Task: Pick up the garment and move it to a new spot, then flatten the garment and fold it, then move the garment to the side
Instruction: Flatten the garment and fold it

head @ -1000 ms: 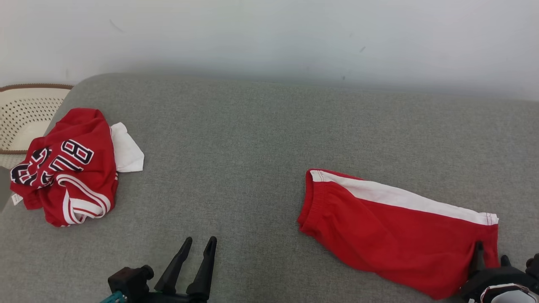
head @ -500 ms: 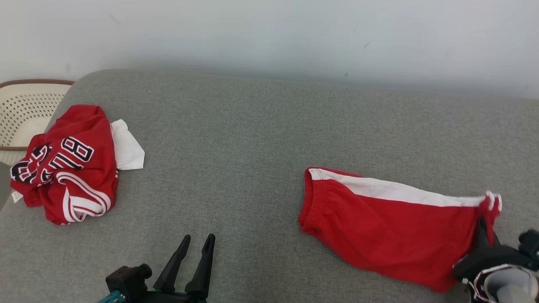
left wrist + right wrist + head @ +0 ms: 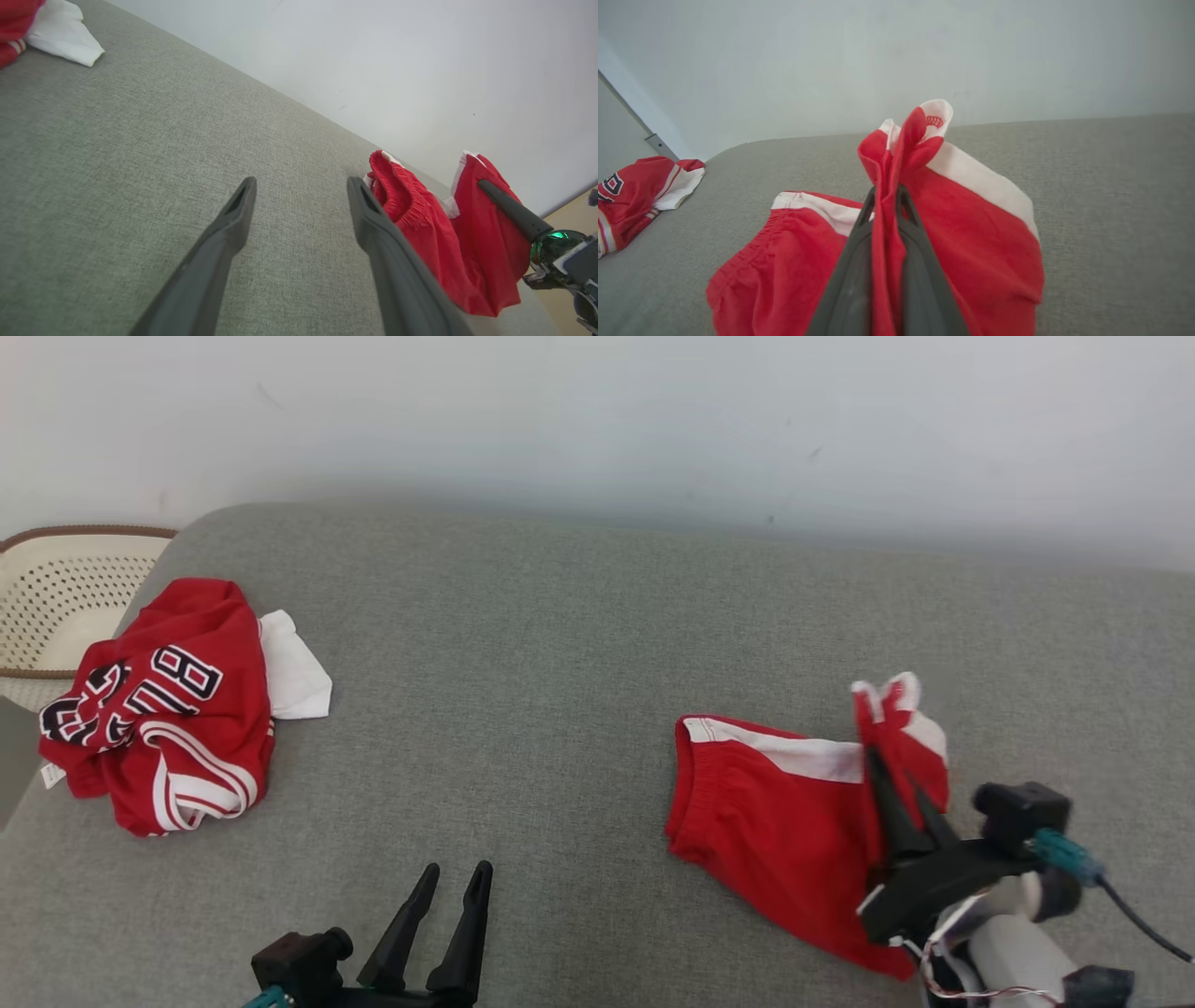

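Nearest, at the front edge of the grey cushion (image 3: 523,663), the left hand (image 3: 455,870) hangs spread and empty, while toward the front right corner the right hand (image 3: 886,196) pinches a bunched leg hem of the red shorts (image 3: 775,812), holding that end up as the waistband end lies on the cushion right of centre. The pinch takes only a thin gather of cloth, so I judge it could slip out in the carry, or the trailing waistband could drag and rumple the shorts. Farther off, the crumpled red jersey (image 3: 159,709) by the left edge and the basket (image 3: 65,588) beyond it sit well apart, so snagging them seems unlikely.
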